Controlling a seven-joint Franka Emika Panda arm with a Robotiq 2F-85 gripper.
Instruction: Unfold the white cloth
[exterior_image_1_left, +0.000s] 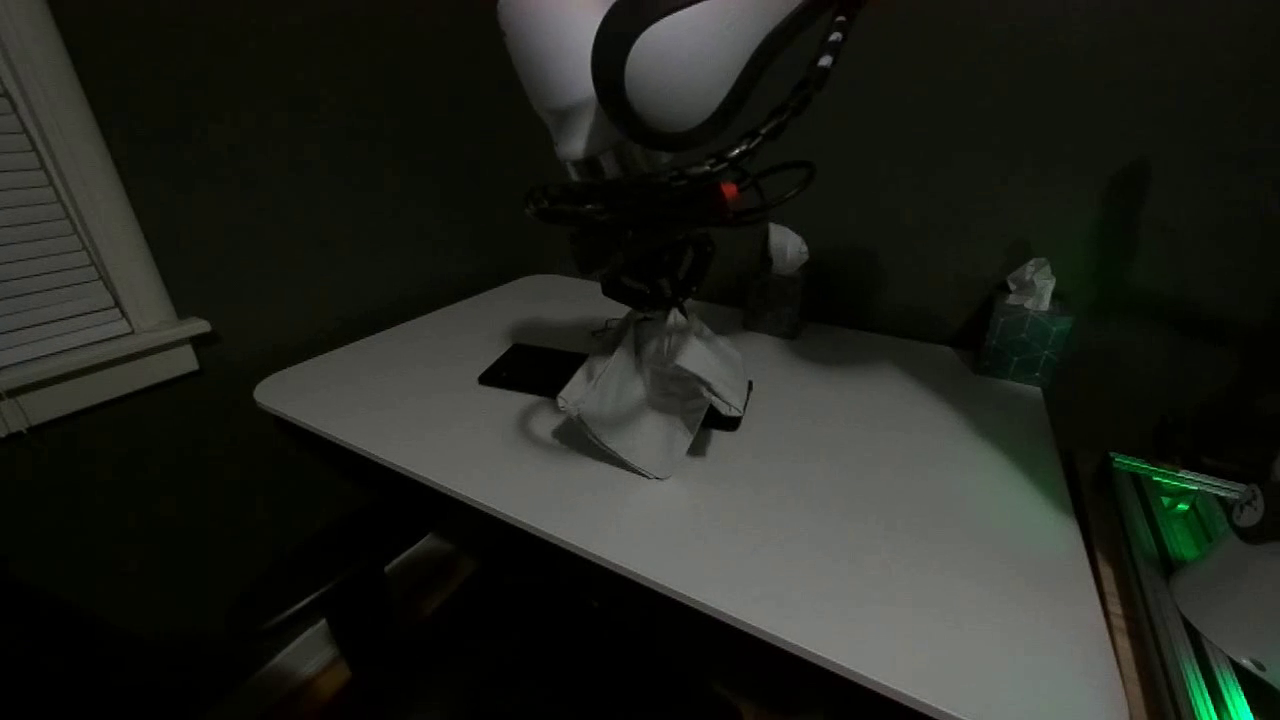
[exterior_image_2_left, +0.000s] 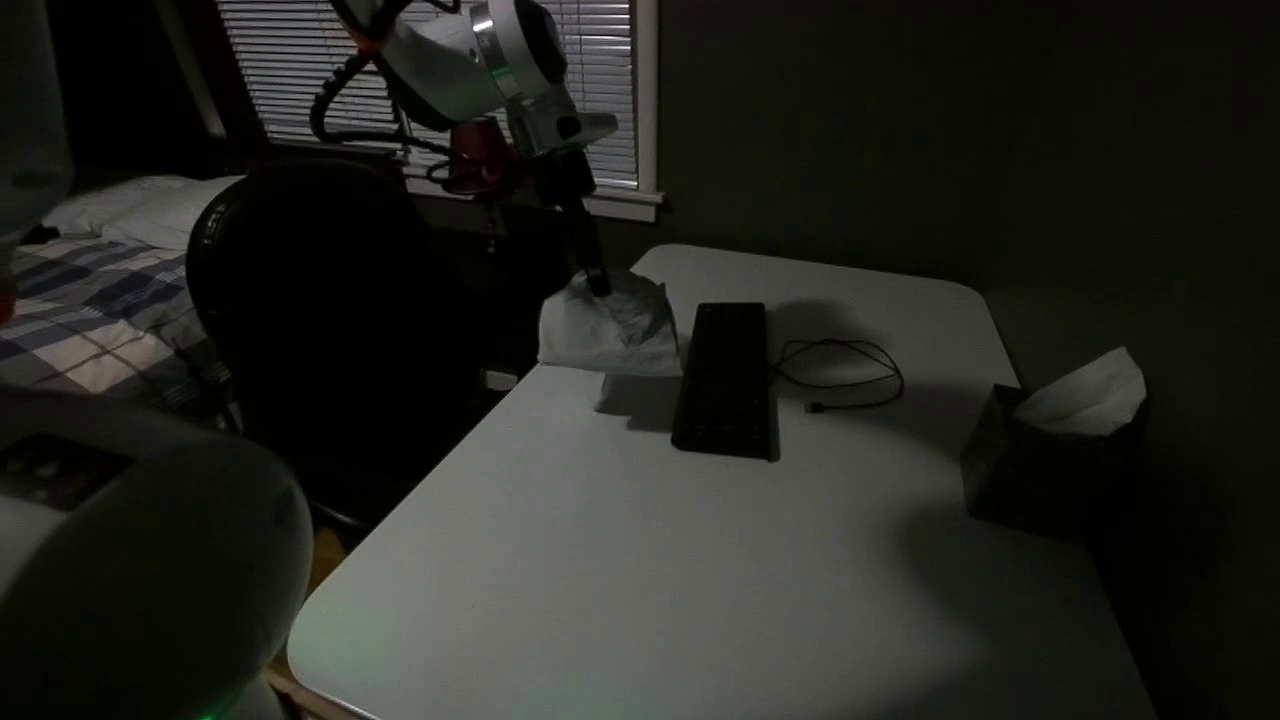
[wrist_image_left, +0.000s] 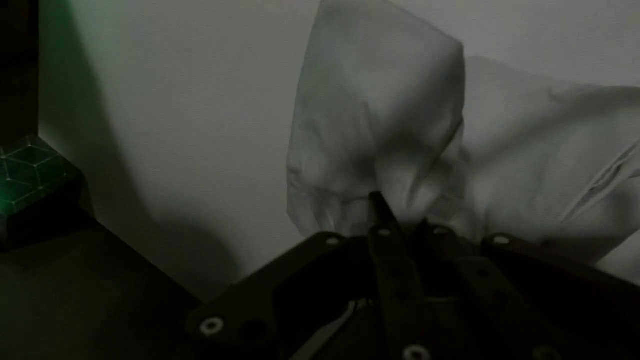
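Nearest in an exterior view, the low corner of the white cloth (exterior_image_1_left: 645, 405) droops toward the table (exterior_image_1_left: 850, 490); I expect light, soft, yielding fabric, best taken next by that corner's edge. My gripper (wrist_image_left: 398, 207) pinches the gathered top, and beyond lies the black bar (exterior_image_1_left: 530, 369), showing left and right of the folds.

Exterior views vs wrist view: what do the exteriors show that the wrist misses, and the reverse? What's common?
Only exterior: the white arm, window blinds and a flat black keyboard-like bar in both exterior views; a dark chair and plaid bedding in an exterior view.

Only wrist: light round fasteners, close up on the gripper.

Shared: the white cloth pinched in the gripper, the white table, and a green-lit patterned box.
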